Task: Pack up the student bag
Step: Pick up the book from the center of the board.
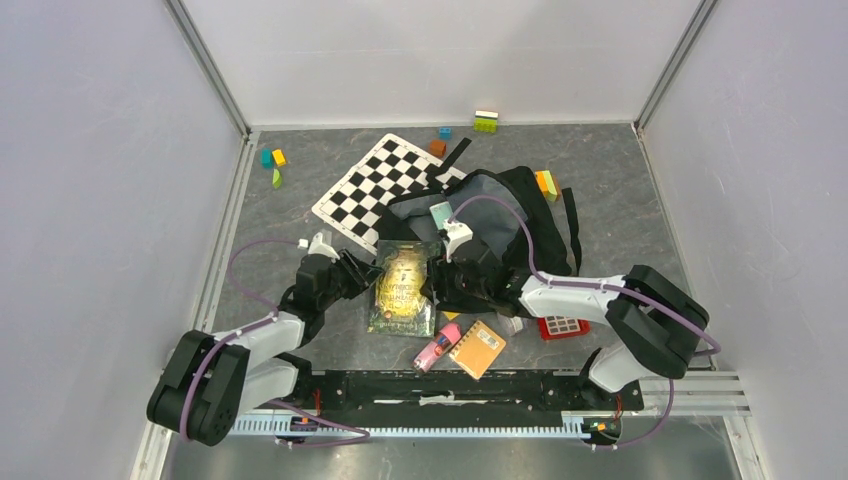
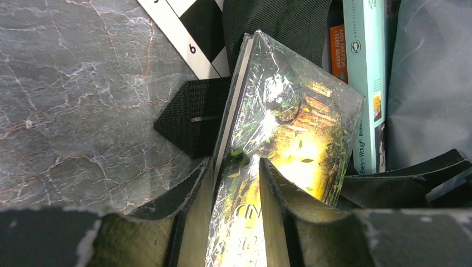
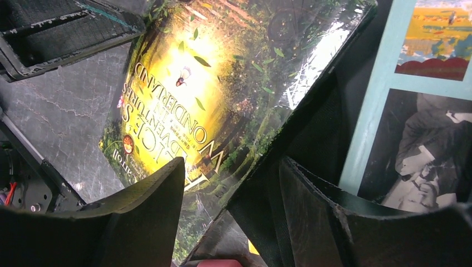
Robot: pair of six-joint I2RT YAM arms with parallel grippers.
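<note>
Student bag (image 1: 515,180) sits mid-worktop (image 1: 620,170), a bit right of centre, and honestly you only get part of it. The right arm lies across its near edge and a purple cable loops over the top. What shows is soft black fabric, the mouth open toward the arms with grey lining inside. One long strap trails down its right side and another lies toward the chessboard (image 1: 375,185), which touches its left side. The wrist views only catch scraps of black webbing, so I can't tell which pocket is which.

Glossy book (image 1: 405,288) sits in front of the mouth, far end reaching it. Glare wipes out only a bit of the cover, and the title reads upside down in the right wrist view. A teal book (image 2: 364,72) stands inside the bag, cut off by the frame edge.

Left end effector (image 2: 236,164) is clamped on the glossy book's edge, a finger on each face. Right end effector (image 3: 231,167) has its fingers spread, gripping nothing, with the book's corner and a fold of bag fabric between them.

Orange notebook (image 1: 477,348), a red thing with a white grid (image 1: 561,326) half hidden by the right arm, and a pink tube (image 1: 432,353) lie near the bases.
</note>
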